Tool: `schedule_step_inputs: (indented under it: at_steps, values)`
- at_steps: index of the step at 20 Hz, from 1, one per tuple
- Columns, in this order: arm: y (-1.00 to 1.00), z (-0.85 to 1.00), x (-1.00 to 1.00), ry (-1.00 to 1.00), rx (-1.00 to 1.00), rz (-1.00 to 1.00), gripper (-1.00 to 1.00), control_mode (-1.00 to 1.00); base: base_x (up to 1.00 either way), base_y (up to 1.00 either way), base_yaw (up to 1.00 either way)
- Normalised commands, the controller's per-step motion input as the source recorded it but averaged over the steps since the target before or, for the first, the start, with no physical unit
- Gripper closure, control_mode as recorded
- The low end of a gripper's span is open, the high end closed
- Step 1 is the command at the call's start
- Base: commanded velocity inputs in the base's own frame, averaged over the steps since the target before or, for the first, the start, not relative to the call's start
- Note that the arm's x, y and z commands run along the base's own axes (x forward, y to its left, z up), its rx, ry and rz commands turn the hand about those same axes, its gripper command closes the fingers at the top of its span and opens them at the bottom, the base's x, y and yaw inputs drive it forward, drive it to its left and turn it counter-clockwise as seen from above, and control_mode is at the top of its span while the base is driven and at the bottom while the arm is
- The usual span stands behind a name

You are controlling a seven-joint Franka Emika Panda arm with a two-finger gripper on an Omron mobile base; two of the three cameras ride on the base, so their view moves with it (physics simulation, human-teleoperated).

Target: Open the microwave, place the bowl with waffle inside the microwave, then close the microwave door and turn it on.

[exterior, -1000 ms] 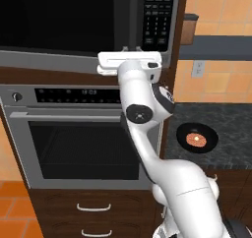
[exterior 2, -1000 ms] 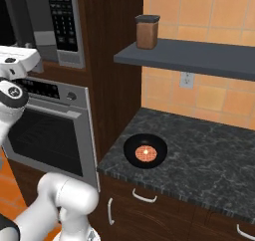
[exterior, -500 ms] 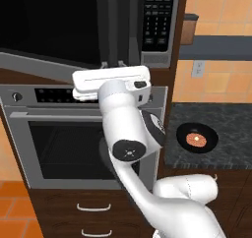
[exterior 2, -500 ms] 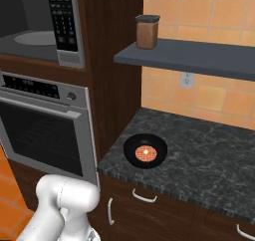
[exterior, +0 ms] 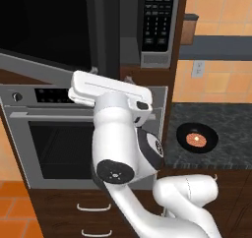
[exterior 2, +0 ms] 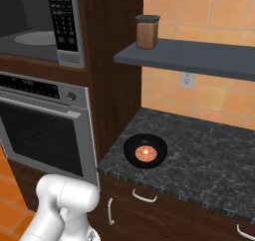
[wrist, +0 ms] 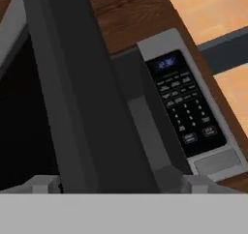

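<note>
Step in hand: opening the microwave [exterior 2: 40, 38]. The door [exterior: 47, 30] stands swung out, directly ahead of the gripper [wrist: 116, 182], whose tips appear spread wide with nothing between them, though only their ends show. The bowl [exterior 2: 145, 151] with the waffle [exterior 2: 146, 154] sits on the counter [exterior 2: 209, 160], well off to the gripper's right. Next move calls for pushing the door wider open

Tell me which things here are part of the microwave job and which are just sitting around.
Part of the job:
- microwave, cavity exposed
- microwave door, swung open
- bowl on the counter
- waffle in the bowl
- gripper, open by the door's edge

Just sitting around:
- wall oven below the microwave
- brown jar on the shelf
- wall outlet
</note>
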Motion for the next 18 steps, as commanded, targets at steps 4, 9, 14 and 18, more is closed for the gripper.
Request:
schedule_step_inputs:
  at_steps: [4,9,14,18]
  values:
    - [-0.55,0.28,-0.48,0.00,0.53,0.26,-1.00,-1.00,0.00,0.00,0.00]
    - [0.17,0.00,-0.09,0.00,0.27,0.38,-1.00,-1.00,0.00,0.00,0.00]
    - [-0.85,0.36,-0.66,-0.02,0.45,0.25,-1.00,-1.00,0.00,0.00,0.00]
    - [-0.92,0.24,-0.31,0.04,0.49,0.29,-1.00,-1.00,0.00,0.00,0.00]
